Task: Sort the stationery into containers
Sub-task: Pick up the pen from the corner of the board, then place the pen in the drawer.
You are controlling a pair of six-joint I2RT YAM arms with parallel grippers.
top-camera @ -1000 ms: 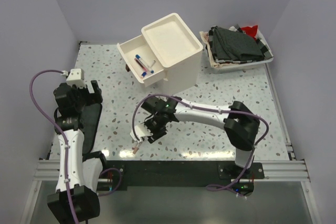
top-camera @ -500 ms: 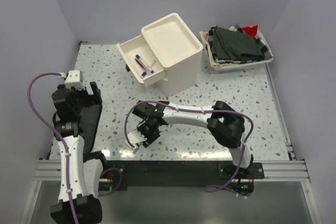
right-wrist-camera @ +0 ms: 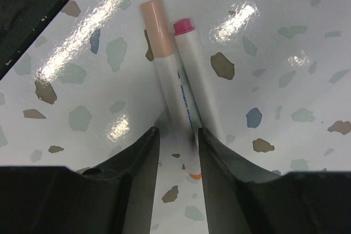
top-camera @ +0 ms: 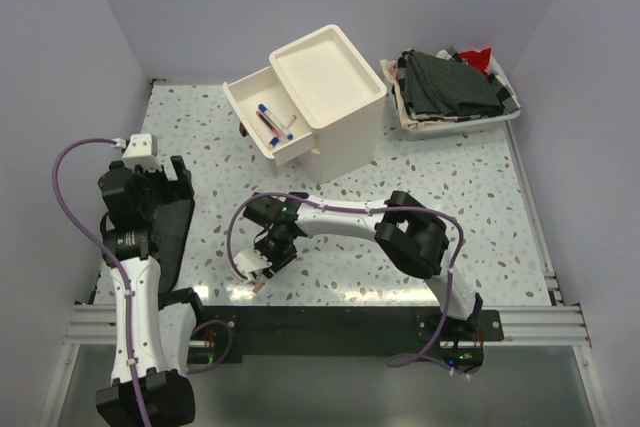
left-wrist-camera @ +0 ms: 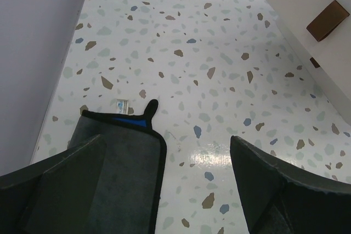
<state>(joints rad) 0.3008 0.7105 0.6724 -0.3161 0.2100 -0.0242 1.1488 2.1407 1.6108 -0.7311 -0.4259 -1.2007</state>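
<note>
Right gripper: we see the right gripper low over the table, close to the near edge and ahead of the arm bases, its two dark fingers drawn close together.
Peach-capped pen: the peach-capped pen lies flat on the table, and its white barrel runs straight into the narrow gap between those fingers; its cap points away from the gripper.
Pink-capped pen: the pink-capped pen lies touching the first pen along its length, on the side of the other finger, and its lower barrel passes under that finger's edge.
Grip: the jaws straddle the peach-capped pen, which lies nearer the finger on the pink-capped pen's side; we cannot tell whether the pads press it.
Left gripper: the left gripper hangs with its jaws wide apart and nothing between them, above a dark mat at the table's left side, well apart from both pens.
Cabinet: the cabinet stands at the far middle of the table with its top drawer pulled out to the left.
Drawer contents: we see a blue-capped pen and a maroon pen lying inside it.
Tray: a white tray of dark cloths sits at the far right.
</note>
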